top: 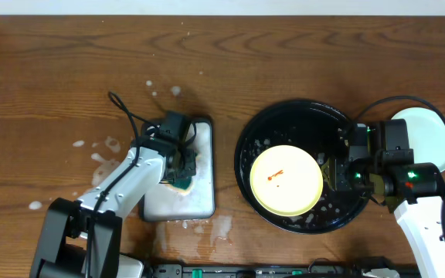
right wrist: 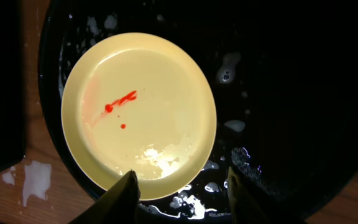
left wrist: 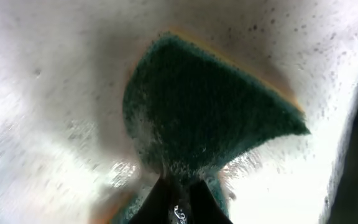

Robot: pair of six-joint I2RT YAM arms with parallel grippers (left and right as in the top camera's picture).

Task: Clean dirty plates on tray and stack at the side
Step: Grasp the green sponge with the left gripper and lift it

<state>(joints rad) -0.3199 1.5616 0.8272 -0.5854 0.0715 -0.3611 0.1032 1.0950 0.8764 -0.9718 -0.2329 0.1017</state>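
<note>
One pale yellow dirty plate (top: 286, 179) with a red smear lies in the round black tray (top: 300, 123). In the right wrist view the plate (right wrist: 138, 112) sits left of centre, on the wet tray (right wrist: 291, 93). My right gripper (right wrist: 182, 190) is open and empty, just above the plate's near rim; overhead it (top: 332, 174) hovers at the plate's right edge. A pale mint-green plate (top: 427, 131) sits right of the tray, partly hidden by my right arm. My left gripper (left wrist: 179, 202) is shut on a green sponge (left wrist: 197, 106) over the white sponge tray (left wrist: 42, 93). It also shows overhead (top: 180, 166).
The white rectangular sponge tray (top: 199, 197) stands left of the black tray. Foam and water splashes (top: 99, 150) dot the wooden table left of it and in front (top: 221, 225). Suds lie in the black tray (right wrist: 229, 62). Cables run from both arms.
</note>
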